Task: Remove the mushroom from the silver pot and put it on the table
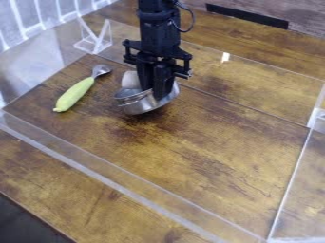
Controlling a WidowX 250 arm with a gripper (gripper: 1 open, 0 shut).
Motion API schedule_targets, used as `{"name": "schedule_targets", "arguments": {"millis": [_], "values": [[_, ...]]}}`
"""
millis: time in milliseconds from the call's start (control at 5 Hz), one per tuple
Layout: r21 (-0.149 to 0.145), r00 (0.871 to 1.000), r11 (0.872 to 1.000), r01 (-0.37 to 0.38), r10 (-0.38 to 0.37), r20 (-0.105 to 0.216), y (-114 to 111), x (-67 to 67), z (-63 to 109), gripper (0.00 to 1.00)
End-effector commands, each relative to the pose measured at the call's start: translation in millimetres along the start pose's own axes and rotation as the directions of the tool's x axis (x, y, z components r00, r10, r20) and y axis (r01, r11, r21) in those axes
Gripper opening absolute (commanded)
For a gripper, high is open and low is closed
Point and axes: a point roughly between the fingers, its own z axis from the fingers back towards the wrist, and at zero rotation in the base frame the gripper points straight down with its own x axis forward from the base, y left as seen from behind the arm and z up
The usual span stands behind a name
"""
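Little of the mushroom shows: a pale, rounded, matte patch just left of the black fingers, sitting inside the silver pot. Its cap colour cannot be made out, since the arm covers most of it.

The fingers point straight down into the pot, their tips below its rim, with the mushroom touching or just beside their image-left side. Whether it sits between them cannot be told. They stand close together with only a narrow gap, but the frame does not show whether they are clamped on the mushroom or merely near it.

The pot is round, shallow and shiny steel, its curved wall throwing back bright highlights and dark reflections of the arm. It appears slightly tilted, the near rim higher. It hangs directly under the fingers above the tabletop.

The tabletop is dark brown wood with a streaked grain and a dull sheen, bordered by clear acrylic walls whose edges catch the light as pale lines.

To the left of the fingers, well apart from the pot, lies the long yellow-green handle of a metal spoon, tapered and matte. At its upper end, between it and the pot, is the spoon's small grey metallic head.
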Motion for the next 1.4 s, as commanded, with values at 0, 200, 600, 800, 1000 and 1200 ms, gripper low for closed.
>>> {"name": "schedule_targets", "arguments": {"millis": [0, 200, 600, 800, 1000, 1200], "values": [[-0.012, 0.997, 1.000, 0.000, 0.000, 0.080, 4, 6.1, 26.7, 1.00], [-0.025, 0.995, 1.000, 0.004, -0.001, 0.096, 3, 7.6, 34.7, 1.00], [-0.028, 0.996, 1.000, 0.014, -0.011, 0.091, 0, 11.4, 30.6, 1.00], [-0.030, 0.997, 0.999, 0.018, -0.015, 0.082, -1, 12.3, 26.6, 1.00], [-0.031, 0.997, 0.999, 0.022, -0.020, 0.074, -3, 13.0, 22.8, 1.00], [-0.033, 0.997, 0.999, 0.027, -0.025, 0.068, -5, 14.1, 19.6, 1.00]]}}
